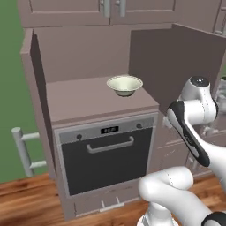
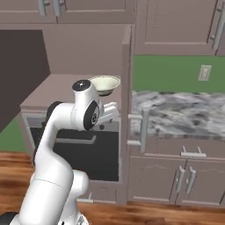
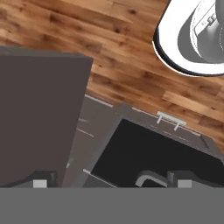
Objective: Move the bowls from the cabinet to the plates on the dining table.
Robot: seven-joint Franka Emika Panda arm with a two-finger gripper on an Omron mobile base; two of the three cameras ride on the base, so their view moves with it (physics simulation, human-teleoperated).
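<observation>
The end effector (image 3: 109,183) is standing with its jaws spread wide and nothing between them; its two dark fingertips (image 3: 40,183) are rising far apart at the bottom of the hand view. It is looking down along the dark oven front (image 3: 148,157) at the wooden floor (image 3: 100,48), with the oven's curved handle (image 3: 146,179) lying just ahead between the fingertips and the brown face of an opened cabinet door (image 3: 37,118) sitting to one side.

In the left base view the pale cream-green bowl (image 1: 125,85) is sitting upright on the shelf (image 1: 84,99) inside the opened cabinet (image 1: 79,48), above the oven (image 1: 106,159). The arm is folding up in front of the oven, below and well apart from the bowl. The marble bench (image 2: 180,112) is lying beside the cabinet, beyond its opened door.
</observation>
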